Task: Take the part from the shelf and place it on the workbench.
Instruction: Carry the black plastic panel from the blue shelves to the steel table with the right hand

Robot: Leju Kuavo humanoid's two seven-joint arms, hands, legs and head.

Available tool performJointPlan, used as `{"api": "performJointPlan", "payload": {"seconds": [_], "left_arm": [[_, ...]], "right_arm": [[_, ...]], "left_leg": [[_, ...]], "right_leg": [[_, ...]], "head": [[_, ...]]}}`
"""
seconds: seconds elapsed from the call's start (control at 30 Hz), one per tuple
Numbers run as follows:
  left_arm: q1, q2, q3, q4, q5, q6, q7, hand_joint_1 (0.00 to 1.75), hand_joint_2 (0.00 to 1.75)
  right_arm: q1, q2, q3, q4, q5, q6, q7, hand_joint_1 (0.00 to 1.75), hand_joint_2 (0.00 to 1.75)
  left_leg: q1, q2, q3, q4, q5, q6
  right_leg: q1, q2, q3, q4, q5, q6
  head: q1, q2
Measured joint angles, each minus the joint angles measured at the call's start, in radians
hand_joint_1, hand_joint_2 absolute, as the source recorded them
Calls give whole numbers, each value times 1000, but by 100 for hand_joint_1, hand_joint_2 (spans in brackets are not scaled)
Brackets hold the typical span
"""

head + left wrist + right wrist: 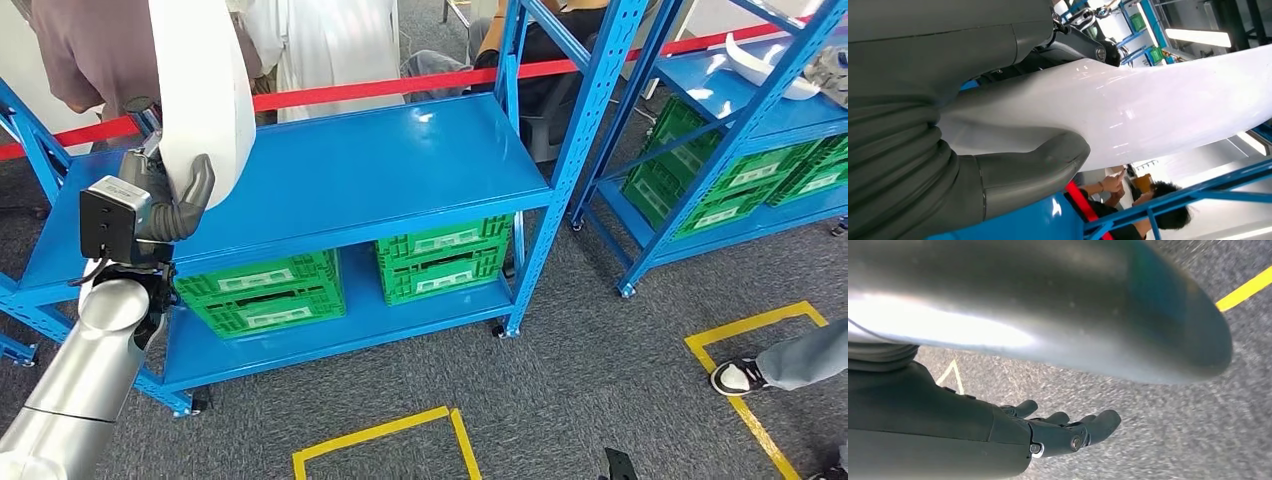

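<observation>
Left robot hand (165,205) grips one white part (205,90) above four green crates (262,292).

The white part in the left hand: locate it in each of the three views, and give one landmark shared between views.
Head view: the white part stands upright at upper left, held by the left hand above the blue shelf.
Left wrist view: the part spans the picture, the thumb pressed on it.
Right wrist view: not in it; the right hand hangs over carpet.
Shared landmark: the red barrier tape.
</observation>
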Motion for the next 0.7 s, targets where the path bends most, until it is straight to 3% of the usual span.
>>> {"api": "performJointPlan", "payload": {"seconds": [0.03, 0.1, 0.17, 0.2, 0.27, 0.3, 0.33, 0.37, 0.43, 0.47, 0.5, 0.53, 0.57, 0.6, 0.63, 0.7], "left_arm": [[2, -1, 0, 0, 2, -1, -2, 175, 175], [5, -1, 0, -1, 7, -1, -12, 175, 175], [10, 1, 0, -7, 11, -1, -21, 175, 175], [13, 3, 0, -11, 12, -1, -25, 175, 175], [22, 7, -1, -16, 15, -1, -30, 175, 175], [27, 12, -2, -19, 16, -1, -32, 175, 175], [32, 17, -2, -21, 18, -2, -32, 175, 175], [36, 23, -3, -22, 20, -3, -33, 175, 175], [43, 30, -4, -25, 21, -5, -33, 175, 175], [47, 32, -5, -26, 22, -6, -34, 175, 175], [51, 34, -6, -27, 22, -6, -34, 175, 175], [55, 35, -7, -27, 22, -7, -34, 175, 175], [56, 36, -8, -28, 22, -8, -34, 175, 175], [56, 38, -9, -29, 22, -8, -33, 175, 175], [55, 39, -10, -33, 22, -8, -34, 175, 175], [51, 41, -11, -41, 22, -9, -35, 175, 175]], "right_arm": [[0, 0, -2, 0, -2, -1, 0, 0, 0], [0, 0, -6, 0, -4, -4, 0, 0, 0], [-1, 0, -9, 0, -5, -5, -3, 0, 0], [0, 0, -10, 0, -5, -5, -6, 0, 0], [2, 1, -13, 0, -4, -3, -10, 0, 0], [3, 2, -14, 0, -3, -2, -11, 0, 0], [3, 3, -15, 1, -2, -2, -11, 0, 0], [3, 4, -15, 1, 0, -1, -11, 0, 0], [4, 4, -15, 1, 2, -1, -9, 0, 0], [5, 4, -15, 1, 3, -1, -9, 0, 0], [5, 4, -15, 1, 3, -1, -9, 0, 0], [5, 4, -15, 1, 3, -1, -9, 0, 0], [5, 4, -15, 1, 3, -1, -9, 0, 0], [5, 5, -15, 1, 3, -1, -9, 0, 0], [5, 5, -15, 1, 3, -1, -9, 0, 0], [4, 7, -15, 1, 4, 0, -9, 0, 0]], "left_leg": [[1, 1, -16, 5, 9, -2], [2, 1, -46, 19, 23, -10], [1, 2, -67, 35, 34, -21], [0, 2, -72, 38, 41, -28], [-1, 2, -75, 35, 56, -40], [1, 0, -79, 37, 53, -46], [2, -1, -87, 50, 33, -52], [4, -3, -99, 80, -5, -57], [7, -5, -128, 198, -107, -68], [8, -5, -137, 260, -138, -71], [8, -5, -135, 302, -147, -72], [9, -5, -118, 311, -134, -72], [9, -5, -84, 285, -110, -69], [8, -6, -34, 227, -90, -64], [6, -7, 26, 148, -90, -57], [-1, -10, 105, 32, -109, -44]], "right_leg": [[-1, -1, 19, -3, 19, 2], [-3, -3, 103, -102, 59, 3], [1, -1, 181, -216, 53, -5], [3, 0, 196, -245, 42, -13], [5, 1, 191, -253, 49, -31], [3, 0, 184, -255, 58, -39], [2, -1, 174, -258, 70, -46], [-1, -2, 162, -260, 83, -52], [0, -3, 134, -260, 107, -56], [0, -3, 119, -259, 119, -56], [0, -4, 104, -259, 131, -55], [1, -4, 89, -259, 143, -54], [1, -4, 76, -258, 153, -52], [1, -5, 65, -258, 164, -50], [2, -4, 56, -258, 174, -46], [1, -4, 50, -262, 193, -34]], "head": [[0, 0], [0, 0], [1, 0], [2, 0], [2, 0], [2, 0], [0, 0], [-3, 0], [-9, 0], [-10, 0], [-10, 0], [-10, 0], [-10, 0], [-10, 0], [-10, 0], [-10, 0]]}}
